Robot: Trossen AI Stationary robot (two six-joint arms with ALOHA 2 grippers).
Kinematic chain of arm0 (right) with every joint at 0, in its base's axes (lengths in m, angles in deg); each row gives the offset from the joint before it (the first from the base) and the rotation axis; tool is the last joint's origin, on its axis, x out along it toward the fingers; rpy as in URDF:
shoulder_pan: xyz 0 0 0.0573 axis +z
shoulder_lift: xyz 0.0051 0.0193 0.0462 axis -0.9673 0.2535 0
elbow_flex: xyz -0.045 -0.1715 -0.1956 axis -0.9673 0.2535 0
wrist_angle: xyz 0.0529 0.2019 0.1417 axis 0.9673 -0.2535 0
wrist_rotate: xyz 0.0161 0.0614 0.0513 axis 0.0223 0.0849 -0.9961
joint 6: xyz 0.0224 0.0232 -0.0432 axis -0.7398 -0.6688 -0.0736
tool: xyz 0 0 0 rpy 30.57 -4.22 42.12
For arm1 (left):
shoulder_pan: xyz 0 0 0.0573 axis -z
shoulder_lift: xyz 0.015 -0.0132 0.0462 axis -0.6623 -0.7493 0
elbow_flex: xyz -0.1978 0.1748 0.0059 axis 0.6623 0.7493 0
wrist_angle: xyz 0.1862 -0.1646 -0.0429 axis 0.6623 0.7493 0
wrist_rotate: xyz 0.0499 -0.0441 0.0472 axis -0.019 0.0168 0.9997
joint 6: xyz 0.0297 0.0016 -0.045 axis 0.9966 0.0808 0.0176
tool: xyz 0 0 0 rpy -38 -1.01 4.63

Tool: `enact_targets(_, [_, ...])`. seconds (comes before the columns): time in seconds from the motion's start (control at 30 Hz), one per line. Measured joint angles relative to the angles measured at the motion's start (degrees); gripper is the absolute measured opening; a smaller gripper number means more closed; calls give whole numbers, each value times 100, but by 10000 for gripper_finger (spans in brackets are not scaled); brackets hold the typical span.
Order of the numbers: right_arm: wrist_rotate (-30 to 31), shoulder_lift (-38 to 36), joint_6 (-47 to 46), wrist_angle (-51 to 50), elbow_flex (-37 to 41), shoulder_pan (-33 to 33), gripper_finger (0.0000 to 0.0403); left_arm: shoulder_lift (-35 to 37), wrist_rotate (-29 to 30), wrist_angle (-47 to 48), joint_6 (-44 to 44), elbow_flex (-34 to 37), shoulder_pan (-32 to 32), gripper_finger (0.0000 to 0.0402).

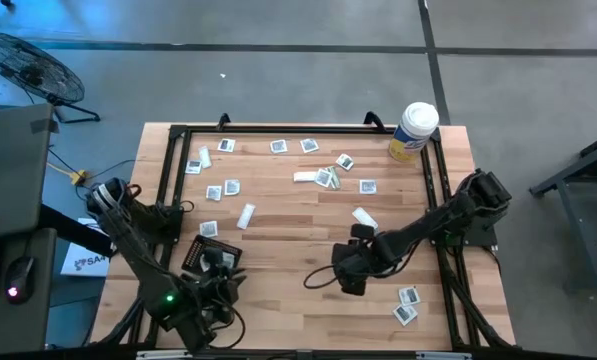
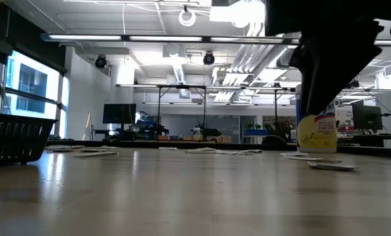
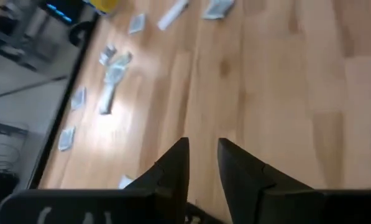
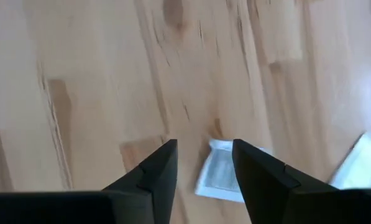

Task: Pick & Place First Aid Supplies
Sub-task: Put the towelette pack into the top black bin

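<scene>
Many packets (image 1: 232, 187); canister (image 1: 413, 131) beside.

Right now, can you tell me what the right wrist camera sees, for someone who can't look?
Two dark fingers stand apart over a small square white-grey packet lying flat on the pale wooden table, with the packet showing in the gap between them. Another white packet lies farther off at the picture's edge.

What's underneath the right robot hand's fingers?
A small white square packet lies flat on the wooden table, showing between the right gripper's open fingers. The fingers cover its edges, so anything else beneath them can't be seen.
</scene>
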Motion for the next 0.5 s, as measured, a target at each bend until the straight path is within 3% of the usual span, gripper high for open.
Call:
enact_targets(0.27, [-162, 583, -1259, -280, -1, -136, 125, -3, 761, -371, 3, 427, -554, 81])
enact_targets(0.5, [-214, 623, -1124, -373, -4, -215, 104, -2, 503, -571, 3, 534, -1161, 81])
